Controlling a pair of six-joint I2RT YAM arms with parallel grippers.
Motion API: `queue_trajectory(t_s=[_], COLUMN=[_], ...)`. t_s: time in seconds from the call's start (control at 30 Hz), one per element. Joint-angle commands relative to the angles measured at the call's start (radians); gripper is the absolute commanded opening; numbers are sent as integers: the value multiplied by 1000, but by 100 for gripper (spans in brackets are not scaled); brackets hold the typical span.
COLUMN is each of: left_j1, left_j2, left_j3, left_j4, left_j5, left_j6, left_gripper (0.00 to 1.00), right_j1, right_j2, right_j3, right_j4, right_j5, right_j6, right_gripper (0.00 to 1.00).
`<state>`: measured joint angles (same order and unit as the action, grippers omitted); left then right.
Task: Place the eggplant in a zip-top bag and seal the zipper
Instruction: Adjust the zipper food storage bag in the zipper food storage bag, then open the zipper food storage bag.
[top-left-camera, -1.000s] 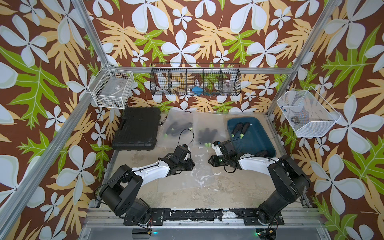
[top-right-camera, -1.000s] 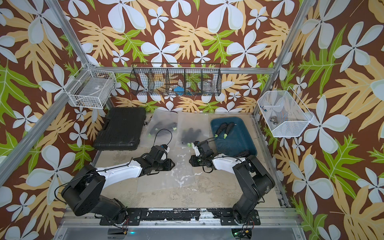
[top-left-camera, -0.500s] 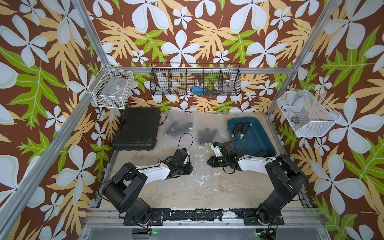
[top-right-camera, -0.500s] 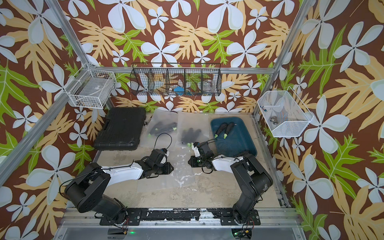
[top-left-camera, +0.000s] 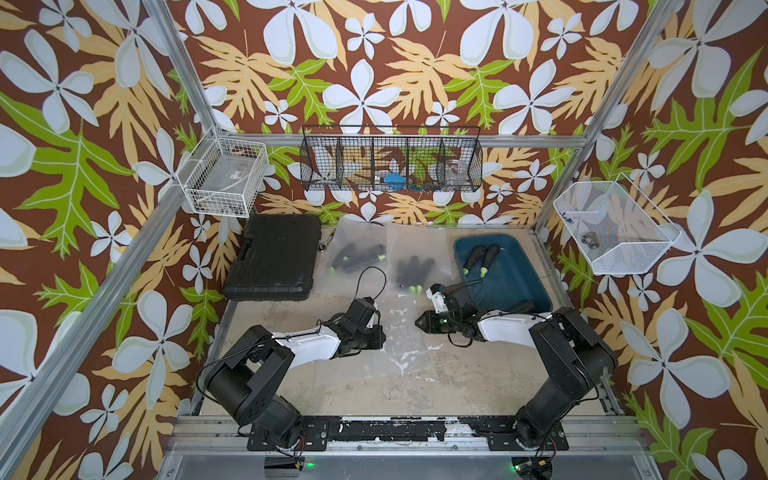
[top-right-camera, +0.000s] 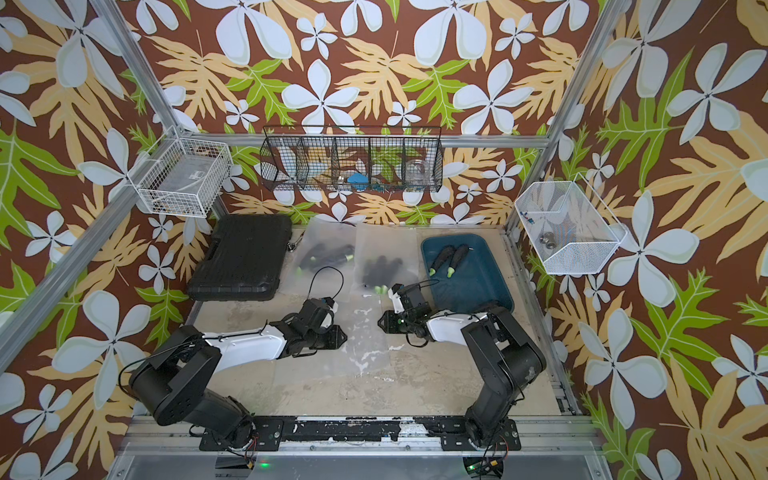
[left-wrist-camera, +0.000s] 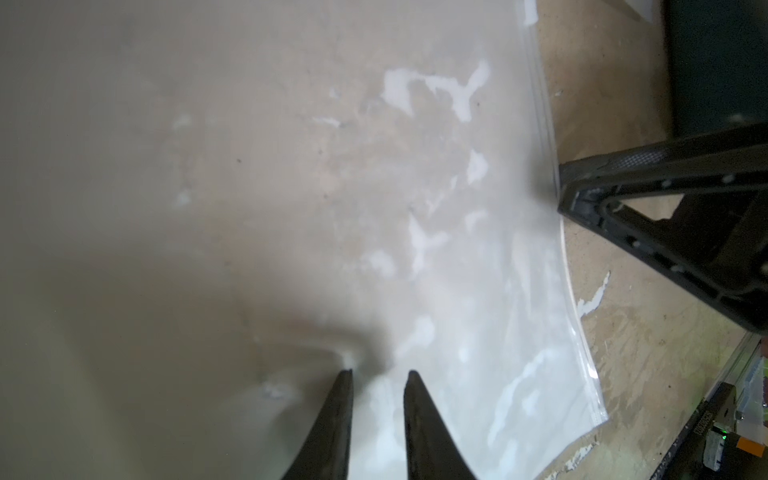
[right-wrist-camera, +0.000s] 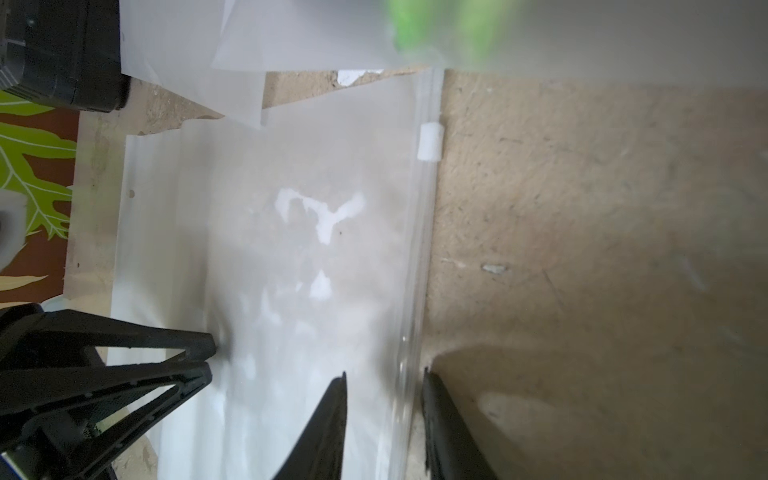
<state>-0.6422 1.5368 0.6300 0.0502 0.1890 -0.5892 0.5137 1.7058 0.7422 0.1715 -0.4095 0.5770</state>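
An empty clear zip-top bag (top-left-camera: 402, 332) (top-right-camera: 365, 332) lies flat on the table under my two grippers. My left gripper (top-left-camera: 380, 332) (left-wrist-camera: 379, 372) rests near its middle, narrowly open, with film showing in the gap. My right gripper (top-left-camera: 417, 322) (right-wrist-camera: 385, 372) is open at the bag's right edge and straddles the zipper strip (right-wrist-camera: 415, 249). The white slider (right-wrist-camera: 430, 141) sits farther along that strip. Three dark eggplants (top-left-camera: 473, 257) (top-left-camera: 490, 255) with green stems lie in the blue bin (top-left-camera: 519, 282) at the back right.
Two other bags (top-left-camera: 353, 257) (top-left-camera: 415, 266) holding several eggplants lie at the back. A black case (top-left-camera: 274, 262) sits at the back left. Wire baskets (top-left-camera: 390, 160) hang on the walls. The blue bin stands just behind my right arm.
Both grippers have stayed at the bag's middle and right edge. The left arm has shifted slightly. The bag has not visibly moved.
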Motion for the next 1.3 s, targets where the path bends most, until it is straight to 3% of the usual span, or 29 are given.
queue_trajectory(t_s=[0.0,0.47,0.67,0.8,0.97,1.17,1.27], left_j1=[0,0,-1,0,0,0,0], left_j2=[-3,2,4,5,0,18,29], left_j3=[-2,-3,-1,2,24,37,39], left_j4=[13,17,19,20,37,46,61], left_j5=[3,7,11,15,43,63,80], left_j6=[4,6,4,4,-13,-23,-33], left_gripper=[25,25,24,24,25,26,27], right_j1=[0,2,2,3,36,63,82], right_j2=[16,-21,-44,-64,-26,-10,-38], right_j3=[-3,-30,-51,-80,-84,-122,-142], right_j4=[27,82,105,145,188,251,246], right_j5=[-39,-95,-133,-158,-221,-224,-185], right_j6=[23,54,76,83,71,106,91], right_gripper=[30,12,9,10,25,30,10])
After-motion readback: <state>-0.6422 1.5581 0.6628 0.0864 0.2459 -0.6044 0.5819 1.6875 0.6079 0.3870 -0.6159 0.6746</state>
